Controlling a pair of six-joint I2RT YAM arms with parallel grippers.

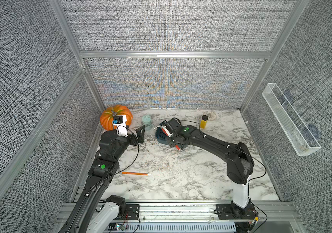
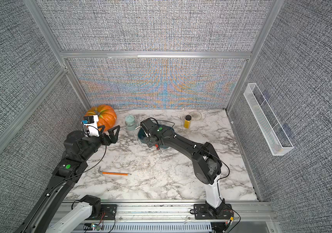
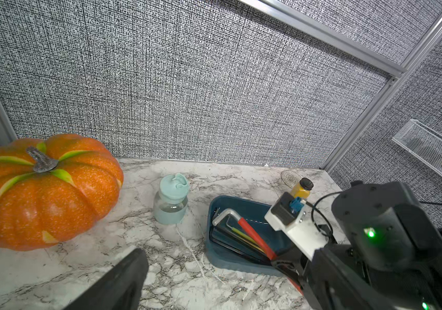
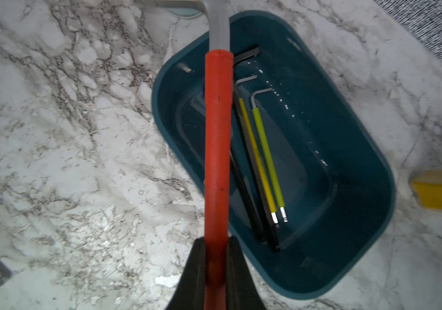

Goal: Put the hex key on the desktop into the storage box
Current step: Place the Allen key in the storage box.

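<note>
fingers [image 4: 194, 265] of the right gripper [image 4: 216, 241] are pinched tight on the sleeve of the red key [image 4: 217, 134], near its straight end. from where i stand the key hangs over the box [image 4: 362, 228], running lengthwise above one long side. its bare bent end is at the rim nearest the bottle [image 1: 147, 122]. whether the key touches the box i cannot tell. inside the box lie a yellow key [image 4: 257, 158], a green key [image 4: 268, 158] and black keys [image 4: 246, 193], side by side on its floor, all pointing the same way.

orange key [image 2: 116, 173] lies flat on the marble desk [image 1: 181, 177], well apart from the box and near the left arm. left gripper [image 2: 108, 130] is held just in front of the pumpkin [image 2: 106, 118], its fingers spread wide with nothing between them.

at the back of the desk a jar [image 1: 204, 122] of yellow stuff stands near a round coaster [image 1: 210, 115], both apart from the box. the bottle stands between the pumpkin and the box. a clear mesh bin [image 1: 290, 121] is fixed on the side wall.
</note>
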